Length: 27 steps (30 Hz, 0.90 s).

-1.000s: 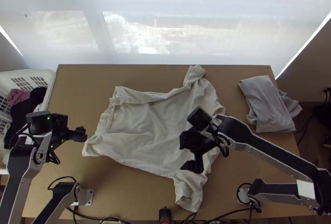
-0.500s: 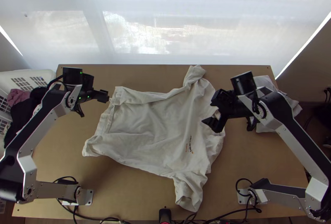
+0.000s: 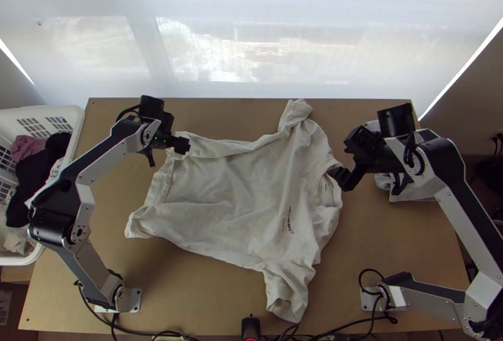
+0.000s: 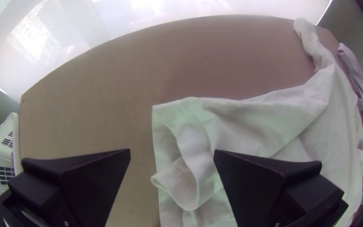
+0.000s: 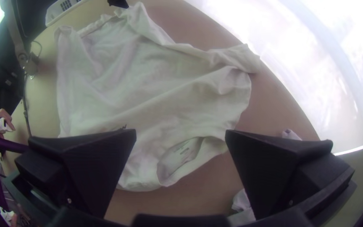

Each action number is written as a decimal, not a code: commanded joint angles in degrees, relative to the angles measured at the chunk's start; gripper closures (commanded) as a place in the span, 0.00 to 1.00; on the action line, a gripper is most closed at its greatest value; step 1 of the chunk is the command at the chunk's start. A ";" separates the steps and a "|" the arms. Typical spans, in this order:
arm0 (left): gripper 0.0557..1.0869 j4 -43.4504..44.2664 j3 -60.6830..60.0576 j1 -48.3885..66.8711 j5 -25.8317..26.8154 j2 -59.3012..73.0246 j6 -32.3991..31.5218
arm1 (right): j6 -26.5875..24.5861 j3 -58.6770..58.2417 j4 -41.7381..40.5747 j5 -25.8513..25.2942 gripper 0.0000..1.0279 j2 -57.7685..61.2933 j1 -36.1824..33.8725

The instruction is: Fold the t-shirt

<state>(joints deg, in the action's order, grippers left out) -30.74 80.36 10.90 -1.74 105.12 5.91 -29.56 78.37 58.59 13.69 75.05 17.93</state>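
Daylight glares through the blind (image 3: 214, 51) (near white in patches), and the wrist views bend straight edges.

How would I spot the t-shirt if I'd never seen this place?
On the wooden table, look between the white basket at the left and the grey cloth at the right. The t-shirt is the large off-white garment there. Unlike them, it lies spread out, with its neck opening and small chest print in sight.

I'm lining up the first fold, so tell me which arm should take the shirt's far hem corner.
Left, I'd judge. The left gripper is open right by that corner, while the right gripper is at the shirt's other end, near the collar.
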 commanded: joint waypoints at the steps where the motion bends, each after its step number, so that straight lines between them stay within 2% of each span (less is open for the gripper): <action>1: 0.06 -1.16 1.73 1.94 -0.02 4.30 -2.22 | -0.32 -2.25 -0.05 -0.77 0.04 -0.69 -2.11; 4: 0.07 -1.25 2.52 2.90 -0.02 4.83 -2.84 | -1.20 -3.49 -0.05 -2.00 0.04 -1.57 -2.29; 7: 0.13 -2.66 3.93 3.52 -0.02 6.24 -3.45 | -1.38 -3.75 -0.05 -2.53 0.04 -2.10 -2.99; 9: 0.24 -3.71 4.72 3.69 -0.02 7.03 -3.72 | -1.11 -3.84 0.04 -2.44 0.04 -2.36 -3.26; 10: 0.30 -4.24 5.07 3.69 0.07 7.29 -4.07 | -1.02 -3.92 0.04 -2.44 0.04 -2.36 -3.34; 13: 0.59 -5.56 6.04 3.52 0.42 7.99 -4.07 | -1.02 -4.36 0.30 -2.53 0.04 -2.80 -3.87; 17: 0.91 -5.73 6.74 2.73 0.60 8.08 -3.89 | -1.02 -4.72 0.56 -2.71 0.04 -3.68 -5.37; 20: 0.97 -5.73 7.45 2.38 0.60 6.85 -3.72 | -1.02 -4.98 0.83 -2.79 0.04 -4.12 -5.98; 27: 0.97 -5.12 10.61 1.23 0.60 2.90 -2.92 | -1.64 -2.17 1.09 -4.46 0.04 -3.15 -5.45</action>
<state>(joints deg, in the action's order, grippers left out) -36.29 88.31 13.23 -1.26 110.48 2.39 -30.83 74.06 59.51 10.24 71.22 12.45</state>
